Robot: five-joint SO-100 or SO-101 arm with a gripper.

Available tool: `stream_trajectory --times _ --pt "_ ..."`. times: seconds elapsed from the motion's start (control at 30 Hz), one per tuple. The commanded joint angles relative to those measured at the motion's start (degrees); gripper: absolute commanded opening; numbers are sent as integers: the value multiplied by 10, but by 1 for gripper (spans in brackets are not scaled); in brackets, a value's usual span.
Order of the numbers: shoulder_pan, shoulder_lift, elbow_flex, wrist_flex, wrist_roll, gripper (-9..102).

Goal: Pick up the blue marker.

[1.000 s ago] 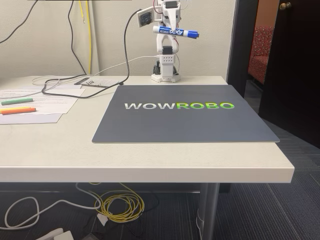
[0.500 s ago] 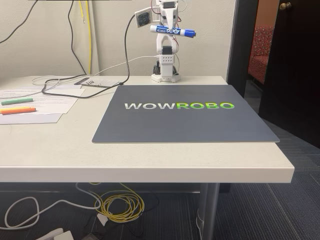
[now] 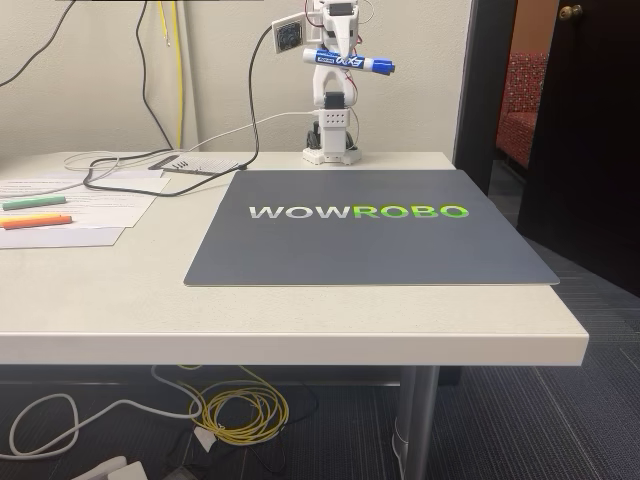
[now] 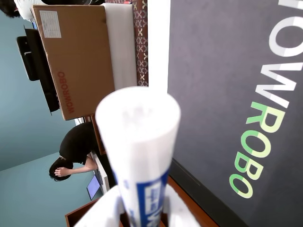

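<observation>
I stand folded up at the far edge of the table (image 3: 300,320), my pincer (image 3: 340,58) raised high and clamped across the blue marker (image 3: 350,62), which lies nearly level in my grip with its cap end pointing right (a slight downward slant toward that side). Below me the dark grey mat (image 3: 380,250) with its WOWROBO lettering lies flat, nothing on it. Off to the left, on sheets of paper (image 3: 90,205), rest a slim green marker (image 3: 33,202) and a slim orange marker (image 3: 35,221), well apart from me. Cables (image 3: 150,165) trail across the table behind them.
</observation>
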Motion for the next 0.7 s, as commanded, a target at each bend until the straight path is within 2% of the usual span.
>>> stream_trajectory --times 0.0,0.67 --pt "-3 15 -4 -10 -6 5" --pt "-4 11 -4 -7 -8 5"
